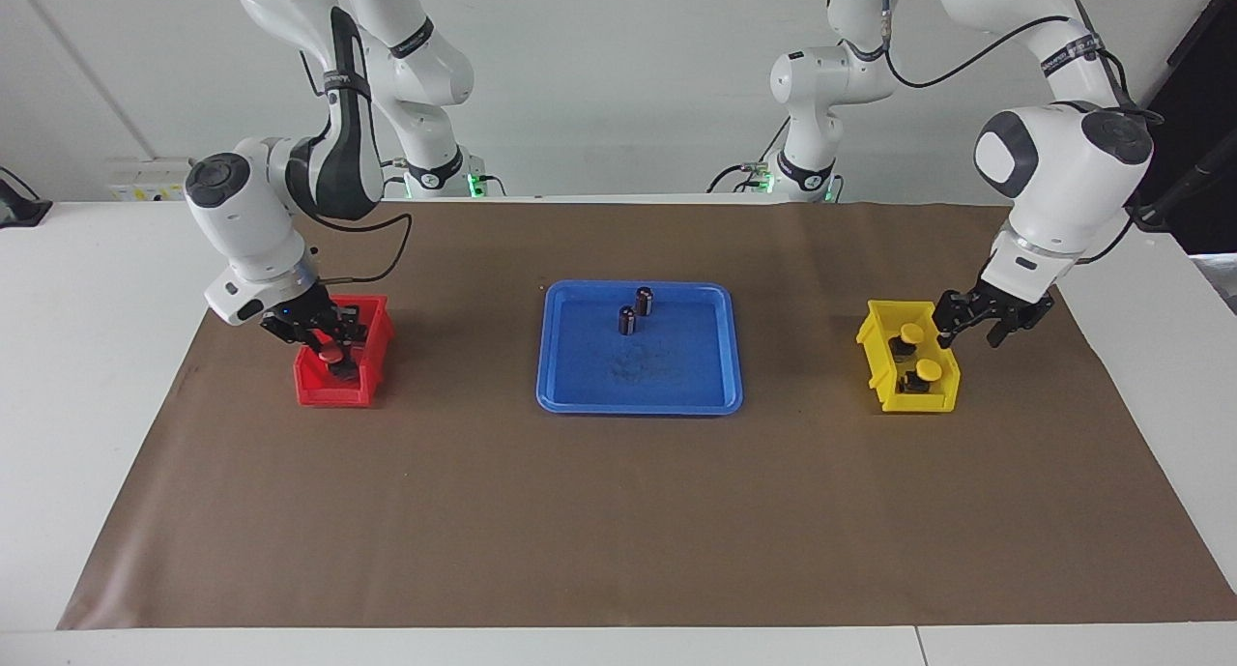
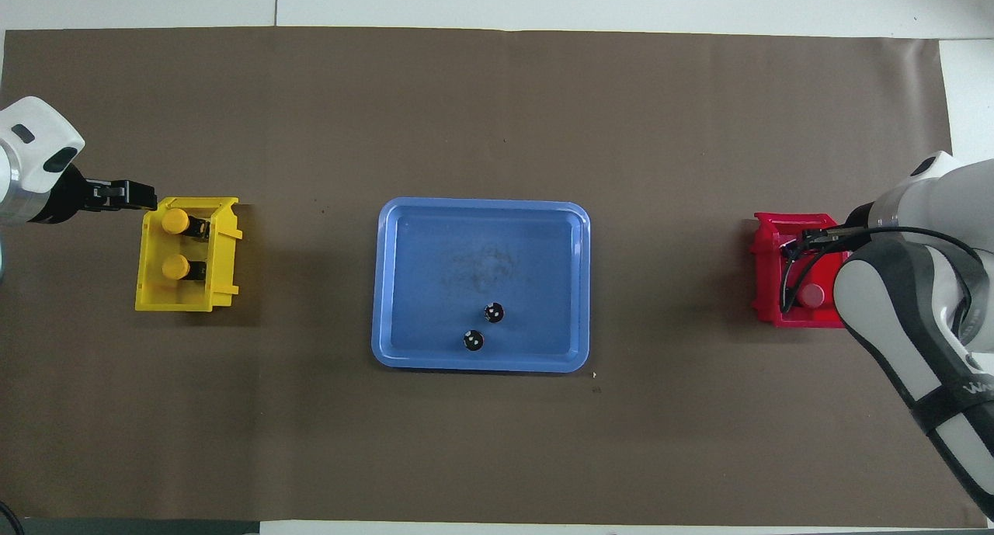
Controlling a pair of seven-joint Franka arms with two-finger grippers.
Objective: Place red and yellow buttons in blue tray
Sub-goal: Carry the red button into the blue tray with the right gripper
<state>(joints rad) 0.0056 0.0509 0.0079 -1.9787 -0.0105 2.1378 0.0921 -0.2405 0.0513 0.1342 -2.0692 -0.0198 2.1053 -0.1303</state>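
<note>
Both arms down at their bins — nothing moved to the tray yet.

Centre frame on the tabletop (image 1: 618, 511), blue tray (image 1: 565, 347) holding only two dark cylinders (image 1: 636, 311). At facing-view left, right end effector (image 1: 329, 345) sunk into red bin (image 1: 372, 333), fingers around a red button (image 1: 331, 355), probably gripping to lift. At right, left end effector (image 1: 991, 326) spread, just beside yellow bin (image 1: 875, 342), two yellow buttons (image 1: 919, 354) inside — untouched.
</note>
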